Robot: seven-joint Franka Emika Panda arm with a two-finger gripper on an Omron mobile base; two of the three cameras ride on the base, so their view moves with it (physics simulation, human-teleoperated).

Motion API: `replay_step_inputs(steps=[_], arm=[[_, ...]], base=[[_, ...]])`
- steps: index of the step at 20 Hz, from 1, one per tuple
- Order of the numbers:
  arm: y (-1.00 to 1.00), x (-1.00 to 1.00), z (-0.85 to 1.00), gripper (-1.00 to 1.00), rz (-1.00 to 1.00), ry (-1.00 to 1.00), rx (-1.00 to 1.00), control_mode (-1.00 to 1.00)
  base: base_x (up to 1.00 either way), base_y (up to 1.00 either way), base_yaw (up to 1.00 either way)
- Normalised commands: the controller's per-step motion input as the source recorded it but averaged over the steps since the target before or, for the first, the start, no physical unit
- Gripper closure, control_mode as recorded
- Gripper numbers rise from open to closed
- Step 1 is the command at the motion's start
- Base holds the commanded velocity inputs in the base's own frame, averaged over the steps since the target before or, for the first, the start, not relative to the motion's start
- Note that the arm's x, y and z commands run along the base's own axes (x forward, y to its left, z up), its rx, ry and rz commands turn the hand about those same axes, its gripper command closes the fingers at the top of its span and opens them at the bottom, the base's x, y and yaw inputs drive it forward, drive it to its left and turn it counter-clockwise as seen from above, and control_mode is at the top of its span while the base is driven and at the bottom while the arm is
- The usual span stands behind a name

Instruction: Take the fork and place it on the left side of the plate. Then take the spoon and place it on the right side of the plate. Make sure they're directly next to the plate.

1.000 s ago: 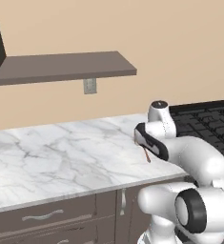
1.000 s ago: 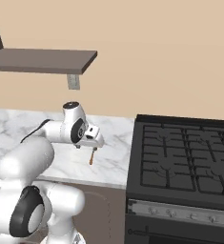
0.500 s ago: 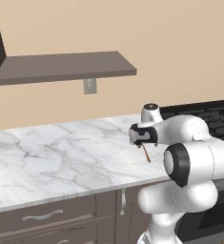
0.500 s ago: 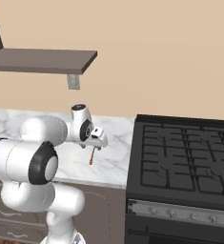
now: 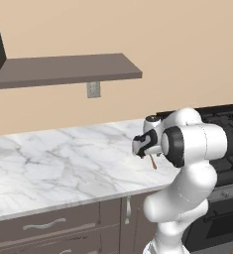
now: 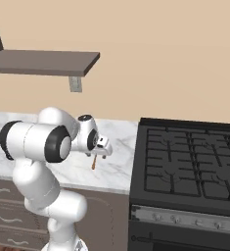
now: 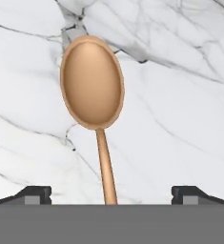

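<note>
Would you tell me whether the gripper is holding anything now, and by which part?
Nothing: the gripper is open, its fingertips standing clear of the spoon handle between them.

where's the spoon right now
The spoon lies on the white marble counter near its stove end, directly under the open gripper. In the hand view its bowl points away, with the handle running back between the fingertips.

The small copper-brown spoon with the oval bowl (image 7: 92, 83) looks smooth and matt, like satin metal or dyed plastic, with a soft sheen along its rim. It lies on the white, grey-veined marble surface (image 7: 180, 119), which is smooth and polished. The robot's white arm (image 5: 195, 144) has a glossy plastic shell with dark matt joints. The black stove (image 6: 185, 166) looks like matt cast metal, and the grey-brown wall shelf (image 5: 68, 69) has a flat, dull finish.
</note>
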Motion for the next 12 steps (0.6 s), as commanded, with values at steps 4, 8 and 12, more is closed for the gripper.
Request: replay_step_inputs(steps=[4,8,12], arm=[[0.0,0.24,-0.47,-1.0,0.0,0.0,0.0,-1.0],[0.0,0.21,-0.46,1.0,0.0,0.0,0.0,-1.0],[0.0,0.18,-0.55,1.0,0.0,0.0,0.0,-1.0]], base=[[0.0,0.0,0.0],[0.0,0.0,0.0],[0.0,0.0,0.0]])
